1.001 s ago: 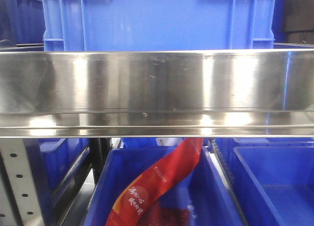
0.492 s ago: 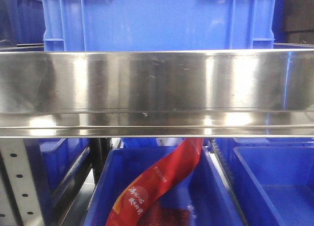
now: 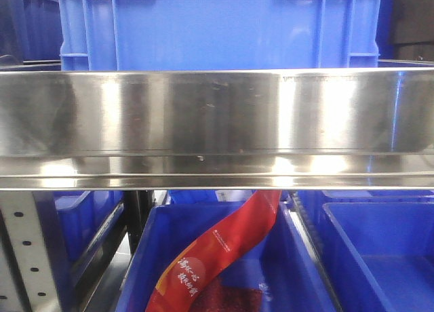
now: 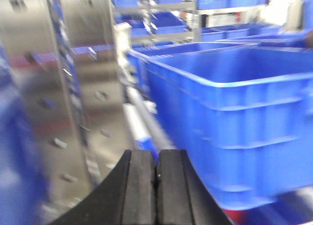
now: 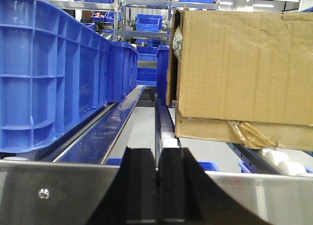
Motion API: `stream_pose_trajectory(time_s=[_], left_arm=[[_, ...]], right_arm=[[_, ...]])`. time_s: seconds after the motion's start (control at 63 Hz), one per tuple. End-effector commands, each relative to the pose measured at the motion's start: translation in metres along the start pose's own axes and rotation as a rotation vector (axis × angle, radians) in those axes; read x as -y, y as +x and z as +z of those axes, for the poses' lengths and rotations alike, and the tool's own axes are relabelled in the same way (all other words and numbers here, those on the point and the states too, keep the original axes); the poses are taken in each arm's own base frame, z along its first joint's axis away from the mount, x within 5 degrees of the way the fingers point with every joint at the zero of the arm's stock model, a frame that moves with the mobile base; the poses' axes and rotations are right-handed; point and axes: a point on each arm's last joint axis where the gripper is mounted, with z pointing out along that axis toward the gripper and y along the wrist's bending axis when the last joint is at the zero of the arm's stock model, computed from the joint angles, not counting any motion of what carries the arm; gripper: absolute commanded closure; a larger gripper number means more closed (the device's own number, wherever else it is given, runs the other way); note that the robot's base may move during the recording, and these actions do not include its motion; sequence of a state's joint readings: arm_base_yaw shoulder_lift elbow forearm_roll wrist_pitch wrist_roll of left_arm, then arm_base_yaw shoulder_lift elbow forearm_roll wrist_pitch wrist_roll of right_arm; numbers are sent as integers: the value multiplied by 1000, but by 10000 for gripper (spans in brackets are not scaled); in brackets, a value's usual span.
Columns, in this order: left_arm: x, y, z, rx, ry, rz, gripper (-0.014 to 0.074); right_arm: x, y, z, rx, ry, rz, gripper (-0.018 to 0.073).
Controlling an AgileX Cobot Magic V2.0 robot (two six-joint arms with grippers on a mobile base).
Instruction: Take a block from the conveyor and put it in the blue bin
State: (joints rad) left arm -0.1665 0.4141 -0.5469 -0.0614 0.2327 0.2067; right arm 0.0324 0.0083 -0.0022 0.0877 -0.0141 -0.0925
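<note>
As seen from the front-facing view, a wide steel rail [image 3: 217,122] spans the whole width and hides whatever runs behind it. Above its top edge stands a large blue bin [image 3: 217,27], only its outer wall visible. Below the rail sit more blue bins; the middle one [image 3: 298,271] holds a red printed packet [image 3: 217,254] leaning from its lower left toward the underside of the rail. No block and no arm appear in this view.

From the left wrist view, which is blurred by motion, the left gripper [image 4: 155,186] shows both black fingers pressed together with nothing between them. To its right stands a deep blue bin [image 4: 234,122]; its interior floor is hidden by the near wall. To the left rises a perforated steel upright [image 4: 63,88]. No block is visible.

From the right wrist view, the right gripper [image 5: 156,186] likewise has its fingers closed flat against each other, empty, above a steel edge [image 5: 54,191]. Ahead lies a roller track [image 5: 166,127] carrying a cardboard box [image 5: 244,68] along its right side, with a row of blue bins [image 5: 54,73] along the left side. No block can be made out on the track.

Judgement on progress: the block's location cannot be determined. Neither gripper carries it. The scene fits either arms waiting for a block to arrive, or arms clear after a block has gone into a bin whose contents are hidden.
</note>
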Motion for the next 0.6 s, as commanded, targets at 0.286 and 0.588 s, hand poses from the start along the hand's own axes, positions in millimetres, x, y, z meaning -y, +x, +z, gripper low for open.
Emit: stream_pose_trajectory(time_s=[0.286,0.588], left_arm=[[-1,61,-13,119,-145,-90,707],[10,134,-31,94,-175,-163,707]], right_arm=[[0,-1,-1,23,0,-12,727],[0,-1,-1,23,0,-12,727]])
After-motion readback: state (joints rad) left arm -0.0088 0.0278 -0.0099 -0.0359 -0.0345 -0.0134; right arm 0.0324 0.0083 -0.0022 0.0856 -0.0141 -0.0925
